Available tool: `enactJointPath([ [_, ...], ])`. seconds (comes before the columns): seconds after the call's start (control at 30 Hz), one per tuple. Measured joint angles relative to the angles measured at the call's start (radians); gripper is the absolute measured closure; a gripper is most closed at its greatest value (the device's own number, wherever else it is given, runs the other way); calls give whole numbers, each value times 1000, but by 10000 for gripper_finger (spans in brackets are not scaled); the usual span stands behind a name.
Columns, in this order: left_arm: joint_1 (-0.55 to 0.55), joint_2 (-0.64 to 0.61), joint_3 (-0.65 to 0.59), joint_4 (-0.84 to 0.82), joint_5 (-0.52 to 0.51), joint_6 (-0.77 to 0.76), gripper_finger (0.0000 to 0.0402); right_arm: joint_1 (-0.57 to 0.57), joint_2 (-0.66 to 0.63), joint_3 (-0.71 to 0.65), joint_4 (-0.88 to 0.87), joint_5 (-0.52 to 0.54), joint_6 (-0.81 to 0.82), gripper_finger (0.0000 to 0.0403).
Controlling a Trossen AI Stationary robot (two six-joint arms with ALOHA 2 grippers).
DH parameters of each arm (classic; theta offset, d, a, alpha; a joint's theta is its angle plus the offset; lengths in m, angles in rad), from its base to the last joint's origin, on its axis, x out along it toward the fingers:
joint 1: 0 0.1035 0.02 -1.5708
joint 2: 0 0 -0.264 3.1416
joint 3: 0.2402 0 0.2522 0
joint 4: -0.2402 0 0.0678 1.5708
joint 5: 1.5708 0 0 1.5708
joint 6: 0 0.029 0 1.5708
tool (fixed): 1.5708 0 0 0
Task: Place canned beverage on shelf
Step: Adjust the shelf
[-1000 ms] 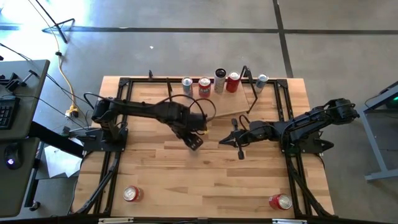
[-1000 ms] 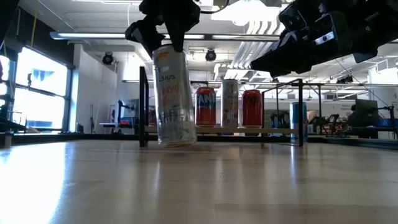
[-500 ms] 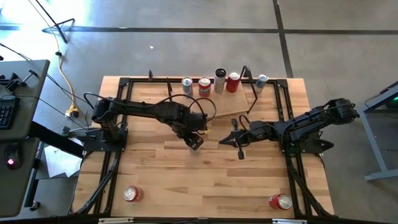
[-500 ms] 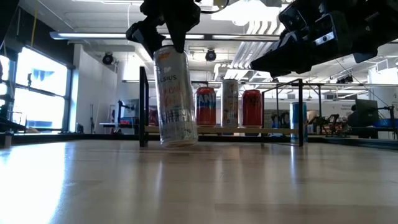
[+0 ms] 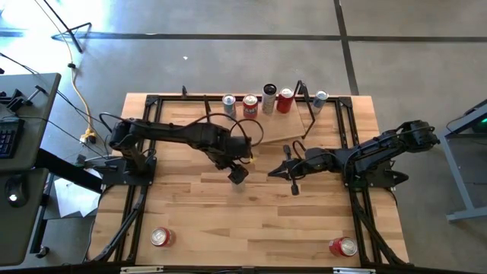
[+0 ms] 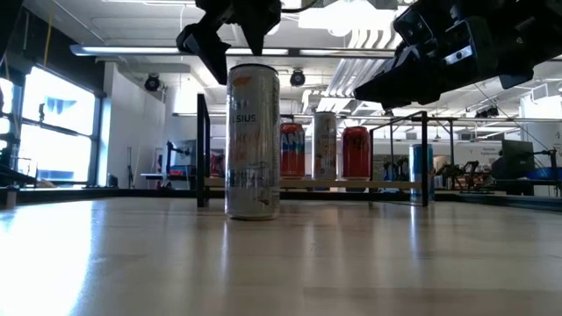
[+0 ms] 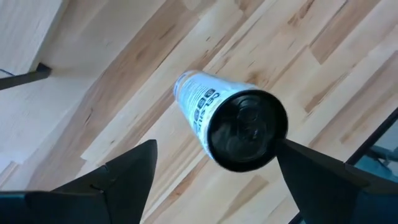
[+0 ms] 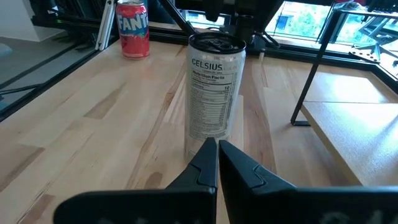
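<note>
A tall white Celsius can [image 6: 253, 140] stands upright on its base on the tabletop, near the middle. It also shows in the left wrist view [image 7: 245, 130] and the right wrist view [image 8: 214, 87]. My left gripper [image 6: 235, 53] hovers just above the can's top, open, with a finger on either side and apart from it; in the high view this gripper [image 5: 238, 173] hides most of the can. My right gripper [image 8: 217, 155] is shut and empty, level, to the can's right. The shelf [image 6: 307, 183] stands at the far side and carries several cans.
Several cans [image 5: 268, 99] stand in a row along the far edge by the shelf's light plank [image 5: 289, 125]. One red can [image 5: 160, 237] stands near the front left corner and another [image 5: 343, 246] near the front right. Black frame rails run along both table sides.
My left gripper has let go of the white can's top and risen slightly. The can, which was tilted with only part of its base on the table, now stands upright on its own. My right arm has kept still.
</note>
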Motion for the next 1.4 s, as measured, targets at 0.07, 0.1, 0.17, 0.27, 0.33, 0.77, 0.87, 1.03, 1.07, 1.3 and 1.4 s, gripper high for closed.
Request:
enactJointPath([
  [0.07,0,-7,0,-6,0,8,81,0,0,3,-4,0,0,403],
  [0.1,-2,-12,0,-4,0,18,81,0,0,3,-4,0,0,403],
  [0.17,-5,-22,0,-5,-13,42,81,0,0,3,-7,0,0,403],
  [0.27,-7,-47,0,-7,-50,50,80,0,0,3,-9,0,0,403],
  [0.33,-7,-72,0,-14,-79,64,80,0,0,3,-9,0,0,403],
  [0.77,-16,-257,-134,-69,-448,228,217,0,0,3,-14,24,11,403],
  [0.87,4,-322,-289,69,-422,296,280,-1,0,3,-13,51,10,403],
  [1.03,53,-475,-535,429,-345,457,383,-27,0,3,-6,53,27,403],
  [1.07,64,-509,-579,509,-345,487,392,-35,0,3,-3,53,33,403],
  [1.3,149,-725,-872,933,-374,705,393,-119,0,3,40,54,59,403],
  [1.4,222,-807,-986,1044,-306,753,399,-156,0,4,64,54,52,403],
])
